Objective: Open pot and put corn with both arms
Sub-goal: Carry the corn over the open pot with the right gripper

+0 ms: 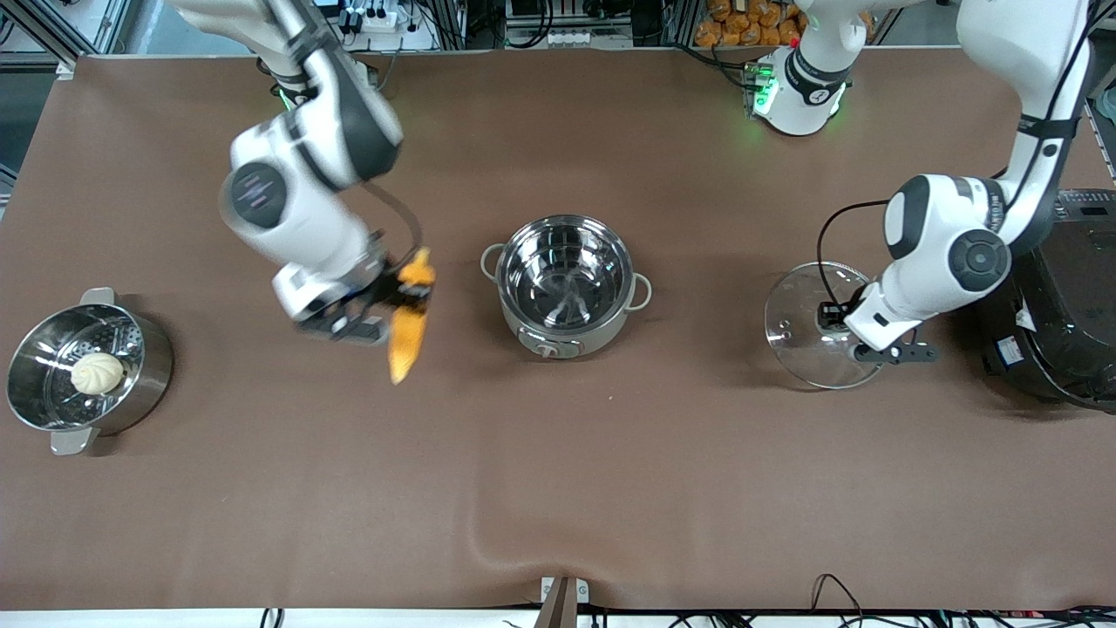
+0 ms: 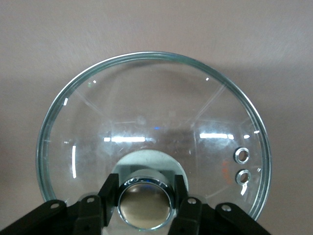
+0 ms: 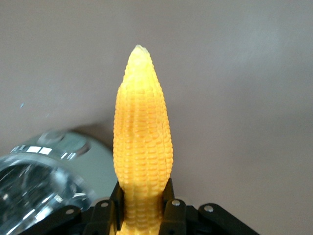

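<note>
The pot (image 1: 567,283) stands open and empty at the middle of the table; part of it shows in the right wrist view (image 3: 44,181). My right gripper (image 1: 397,301) is shut on the yellow-orange corn (image 1: 410,327), held in the air over the cloth beside the pot, toward the right arm's end; the corn's tapered tip points away in the right wrist view (image 3: 142,142). My left gripper (image 1: 850,336) is shut on the knob (image 2: 144,203) of the glass lid (image 1: 811,327), held tilted at the left arm's end. The lid fills the left wrist view (image 2: 151,122).
A steel steamer pot (image 1: 148,366) with a white bun (image 1: 98,373) in it stands at the right arm's end. A large black cooker (image 1: 1059,305) stands at the left arm's end, close to the lid. The table is covered with brown cloth (image 1: 558,488).
</note>
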`<control>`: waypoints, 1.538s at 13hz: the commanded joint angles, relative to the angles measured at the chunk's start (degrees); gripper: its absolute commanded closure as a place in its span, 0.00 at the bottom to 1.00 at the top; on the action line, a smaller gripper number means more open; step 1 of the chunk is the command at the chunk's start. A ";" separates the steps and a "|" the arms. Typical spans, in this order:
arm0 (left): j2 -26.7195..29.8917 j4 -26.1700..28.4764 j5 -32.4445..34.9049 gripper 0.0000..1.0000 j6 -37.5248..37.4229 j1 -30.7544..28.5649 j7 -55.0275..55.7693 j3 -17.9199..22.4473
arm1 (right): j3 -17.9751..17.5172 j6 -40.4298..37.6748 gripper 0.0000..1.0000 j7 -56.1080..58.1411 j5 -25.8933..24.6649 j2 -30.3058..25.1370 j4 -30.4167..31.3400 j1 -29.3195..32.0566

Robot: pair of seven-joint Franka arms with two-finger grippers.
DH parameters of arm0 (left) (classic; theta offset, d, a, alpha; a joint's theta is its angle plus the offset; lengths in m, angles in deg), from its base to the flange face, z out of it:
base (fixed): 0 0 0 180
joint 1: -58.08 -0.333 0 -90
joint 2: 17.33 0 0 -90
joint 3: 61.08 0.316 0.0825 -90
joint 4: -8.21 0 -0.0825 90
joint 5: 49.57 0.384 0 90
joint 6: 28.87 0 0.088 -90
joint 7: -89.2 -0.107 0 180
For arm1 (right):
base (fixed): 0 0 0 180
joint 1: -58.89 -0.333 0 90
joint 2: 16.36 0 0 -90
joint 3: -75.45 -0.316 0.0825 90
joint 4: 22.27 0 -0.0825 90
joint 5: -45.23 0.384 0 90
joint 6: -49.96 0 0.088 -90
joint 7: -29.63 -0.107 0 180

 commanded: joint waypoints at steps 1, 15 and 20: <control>0.40 3.45 1.59 1.00 3.45 -0.32 0.92 0.02 | 1.08 -0.66 1.00 -17.68 -5.32 0.55 -0.58 -10.87; 2.06 -10.04 4.05 0.00 -7.49 -1.55 3.91 -0.51 | 1.43 7.34 0.14 -29.54 -7.89 17.88 -14.30 -21.56; 3.21 -23.15 4.05 0.00 -19.89 -1.55 2.06 -1.83 | 1.35 5.42 0.00 -25.16 -7.89 13.85 -14.57 -15.24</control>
